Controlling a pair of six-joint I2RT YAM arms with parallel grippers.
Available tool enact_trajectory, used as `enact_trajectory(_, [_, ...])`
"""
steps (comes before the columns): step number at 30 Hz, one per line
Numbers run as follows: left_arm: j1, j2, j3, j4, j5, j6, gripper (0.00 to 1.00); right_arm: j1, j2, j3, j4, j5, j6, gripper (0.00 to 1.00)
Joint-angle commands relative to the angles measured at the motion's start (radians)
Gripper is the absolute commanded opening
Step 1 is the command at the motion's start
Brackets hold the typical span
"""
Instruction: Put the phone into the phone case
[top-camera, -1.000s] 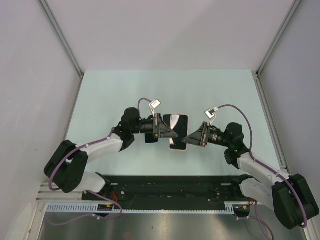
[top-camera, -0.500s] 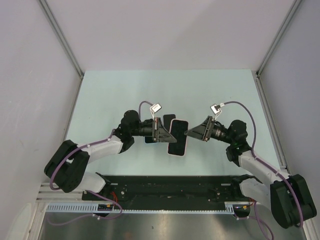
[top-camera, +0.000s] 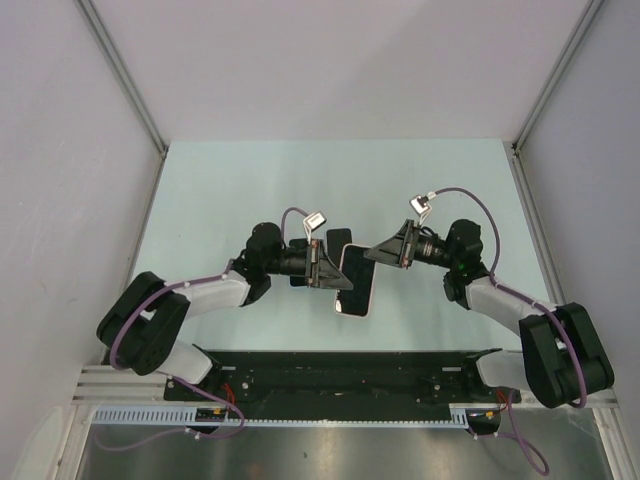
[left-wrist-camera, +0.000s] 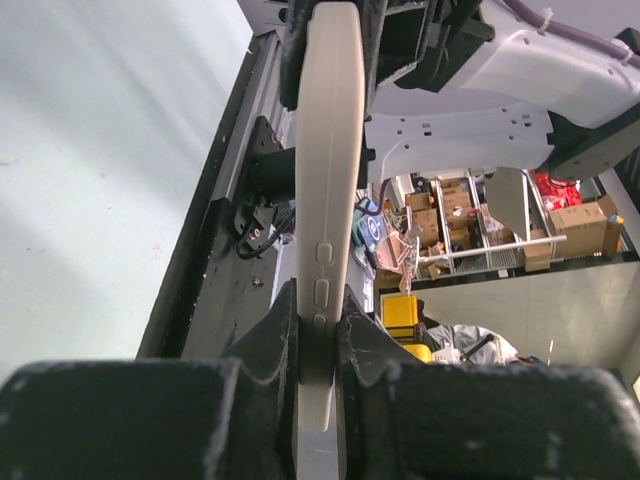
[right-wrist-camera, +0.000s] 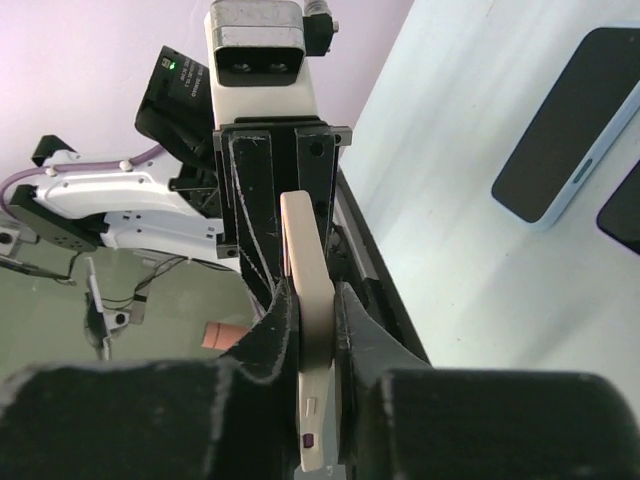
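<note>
A pale pink phone case (top-camera: 356, 281) with a dark phone face showing inside its rim hangs tilted above the middle of the table. Both grippers hold it. My left gripper (top-camera: 335, 272) is shut on its left edge and my right gripper (top-camera: 373, 256) on its upper right edge. In the left wrist view the case (left-wrist-camera: 330, 150) runs edge-on away from the left gripper (left-wrist-camera: 320, 300), side buttons showing. In the right wrist view the case (right-wrist-camera: 308, 300) is edge-on in the right gripper (right-wrist-camera: 312, 300), and the left gripper's wrist is at its far end.
Two more dark phones lie on the pale green table (top-camera: 220, 200): one behind the held case (top-camera: 337, 238), one under the left wrist (top-camera: 300, 278). The right wrist view shows one with a light blue rim (right-wrist-camera: 565, 125) and a dark corner (right-wrist-camera: 625, 205). A black rail (top-camera: 340, 375) runs along the near edge.
The held case has tilted from upright to slanted and shifted slightly left and nearer. The right gripper has slid up to its upper right corner. The left gripper has kept its hold.
</note>
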Motion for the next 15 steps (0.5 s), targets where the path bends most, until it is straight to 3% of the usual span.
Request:
enact_trajectory(1, [0.000,-0.022,0.047,-0.142,-0.053,0.090,0.00,-0.003,0.002,0.030,0.027,-0.004,-0.081,0.03])
enact_trajectory(3, [0.002,-0.022,0.073,-0.309,-0.106,0.182,0.00,-0.008,0.005,0.039,-0.033,0.004,-0.141,0.00])
enact_trajectory(8, [0.002,-0.028,0.127,-0.406,-0.106,0.227,0.00,-0.008,-0.007,0.098,-0.173,0.008,-0.230,0.03])
enact_trajectory(10, [0.000,-0.043,0.141,-0.413,-0.113,0.230,0.00,-0.005,-0.018,0.101,-0.187,-0.003,-0.213,0.18])
enact_trajectory(11, [0.000,-0.052,0.141,-0.387,-0.111,0.215,0.00,-0.006,-0.018,0.099,-0.193,-0.021,-0.203,0.33])
enact_trajectory(14, [0.003,-0.081,0.138,-0.345,-0.113,0.179,0.00,0.003,-0.020,0.096,-0.246,-0.074,-0.210,0.49])
enact_trajectory(15, [0.003,-0.091,0.136,-0.338,-0.114,0.172,0.00,0.009,-0.026,0.092,-0.268,-0.082,-0.222,0.50])
